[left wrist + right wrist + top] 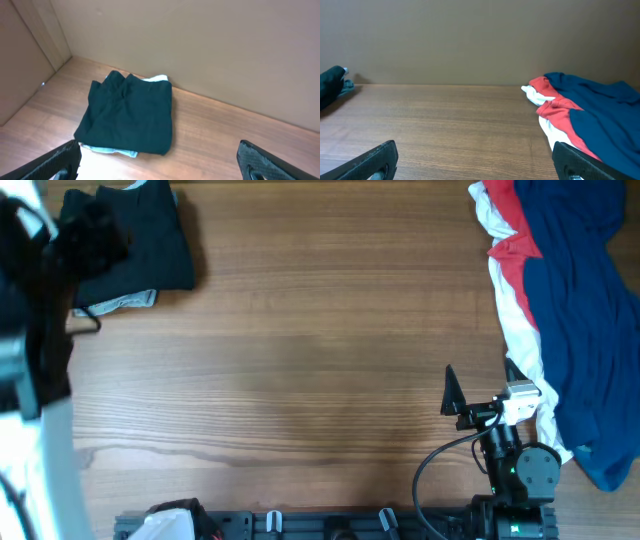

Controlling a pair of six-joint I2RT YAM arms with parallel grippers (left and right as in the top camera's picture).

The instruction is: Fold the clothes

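The wooden table (300,330) fills the overhead view, and its middle is bare wood. A plain brown wall (470,40) rises behind its far edge in both wrist views.

A loose pile (580,300) of navy, red and white cloth runs down the table's right edge. The navy lies on top, with red and white showing along its inner side. From the right wrist camera the pile (580,115) sits at the right, well apart from everything else.

The left arm (30,300) stands at the left edge of the overhead view, blurred and close to the camera. It covers part of the near-left corner of the black cloth. The right arm (515,460) is at the bottom right, just beside the white hem of the pile, with a black cable looping from it.

The black shorts (140,235) lie folded in a rough square in the far-left corner of the table, near the wall. They lie flat on top of light-blue denim (125,303), which peeks out along the near edge. The left wrist view shows the same stack: black shorts (130,115) above, denim (107,149) below, and a pale strip at the far edge.

The left gripper (160,162) is spread wide above the wood on the near side of the stack, holding nothing. The right gripper (475,162) is likewise spread wide and empty, over bare table.
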